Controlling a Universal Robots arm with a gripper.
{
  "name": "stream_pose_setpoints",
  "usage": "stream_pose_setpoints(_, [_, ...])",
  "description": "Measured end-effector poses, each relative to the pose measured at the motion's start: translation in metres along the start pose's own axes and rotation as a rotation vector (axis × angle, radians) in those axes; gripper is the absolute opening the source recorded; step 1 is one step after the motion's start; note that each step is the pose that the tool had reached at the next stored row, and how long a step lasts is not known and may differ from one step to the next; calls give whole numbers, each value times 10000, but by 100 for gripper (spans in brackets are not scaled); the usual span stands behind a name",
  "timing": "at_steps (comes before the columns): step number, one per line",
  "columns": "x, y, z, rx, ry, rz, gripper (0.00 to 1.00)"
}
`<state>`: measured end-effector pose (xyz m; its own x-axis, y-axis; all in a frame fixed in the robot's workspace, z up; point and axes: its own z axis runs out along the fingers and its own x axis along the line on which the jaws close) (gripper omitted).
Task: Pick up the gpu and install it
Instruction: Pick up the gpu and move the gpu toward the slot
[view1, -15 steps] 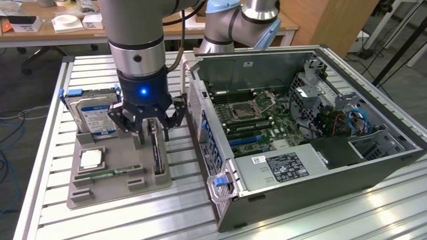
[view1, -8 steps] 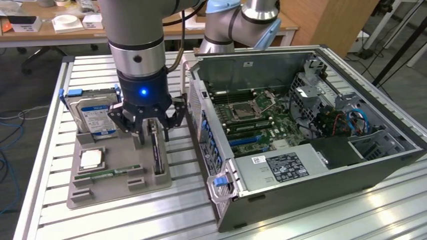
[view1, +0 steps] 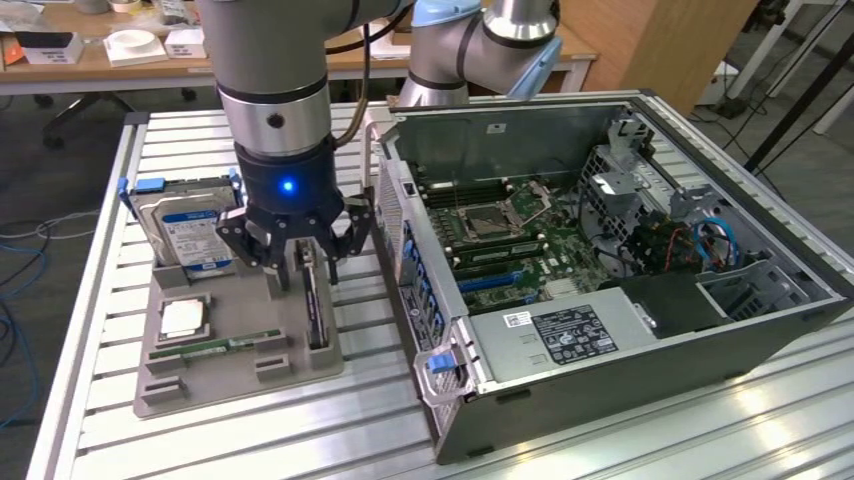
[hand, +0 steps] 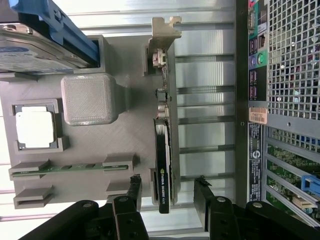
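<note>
The pincer (hand: 167, 182) is nearest, released and spread wide, its two black fingers (hand: 131, 200) standing one on each side of the gpu (hand: 166, 145) without touching it. The gpu stands on edge in a slot of the grey holder tray (hand: 110, 150), with the black cooler end between the fingers and the silver bracket at the far end. In the exterior view the pincer (view1: 304, 262) hangs low over that card (view1: 316, 305), at the tray's edge nearest the open computer case (view1: 601, 300).

The step in hand looks like the grasp. To do it well, I judge the card should sit midway in the gap, and the fingers should go deep enough to bear on the cooler block and board face, not on the thin top edge. They should close squarely, so the card does not twist in its slot.

Further along the tray lie a RAM stick (hand: 65, 167), a processor (hand: 34, 129) and the blue-labelled hard drive (view1: 187, 225). Beyond, across the slatted bench (view1: 267, 440), the case shows its motherboard (view1: 501, 235).
</note>
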<state>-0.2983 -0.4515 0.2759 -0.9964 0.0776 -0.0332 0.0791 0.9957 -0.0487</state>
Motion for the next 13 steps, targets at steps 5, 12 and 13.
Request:
stream_pose_setpoints(5, [0,1,14,0,0,0,55])
stream_pose_setpoints(12, [1,2,31,0,0,1,55])
stream_pose_setpoints(13, [1,2,32,1,1,0,55])
